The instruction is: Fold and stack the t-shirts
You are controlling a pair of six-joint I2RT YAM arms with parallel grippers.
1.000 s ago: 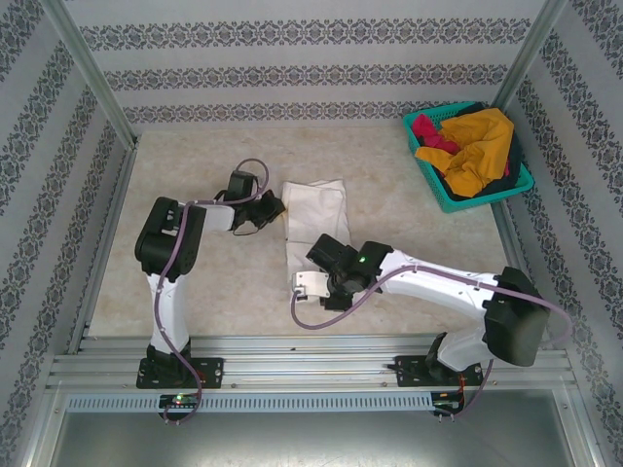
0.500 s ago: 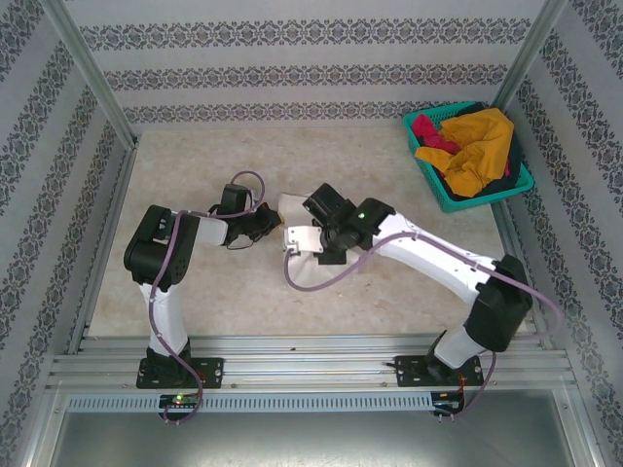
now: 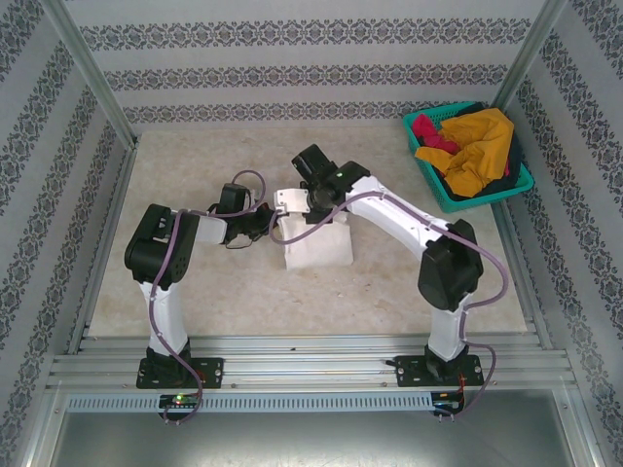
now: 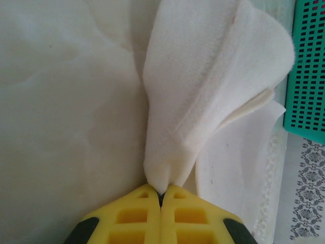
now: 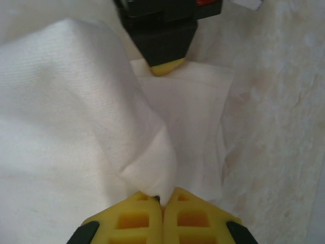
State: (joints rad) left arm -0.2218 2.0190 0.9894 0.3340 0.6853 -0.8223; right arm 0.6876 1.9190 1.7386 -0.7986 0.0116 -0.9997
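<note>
A cream-white t-shirt [image 3: 319, 245] lies part-folded on the table's middle, one end lifted. My left gripper [image 3: 267, 224] is shut on a pinched corner of that cloth [image 4: 213, 76], which fans out above the yellow fingers [image 4: 132, 218]. My right gripper [image 3: 288, 212] reaches in from the right side and is shut on a fold of the same t-shirt [image 5: 66, 101]. Its yellow fingers [image 5: 198, 221] face the left gripper's black body [image 5: 162, 30] a short way off. More t-shirts sit bunched in the basket: mustard-yellow [image 3: 479, 146], magenta [image 3: 426, 129] and dark [image 3: 506, 181].
The teal mesh basket [image 3: 438, 193] stands at the back right corner, and its wall [image 4: 310, 76] shows past the cloth. Metal frame posts and patterned walls close off the marble table [image 3: 195, 282] on three sides.
My right arm swung from the near side toward the back, carrying the t-shirt's near end over itself. The left gripper drew slightly nearer, still gripping.
</note>
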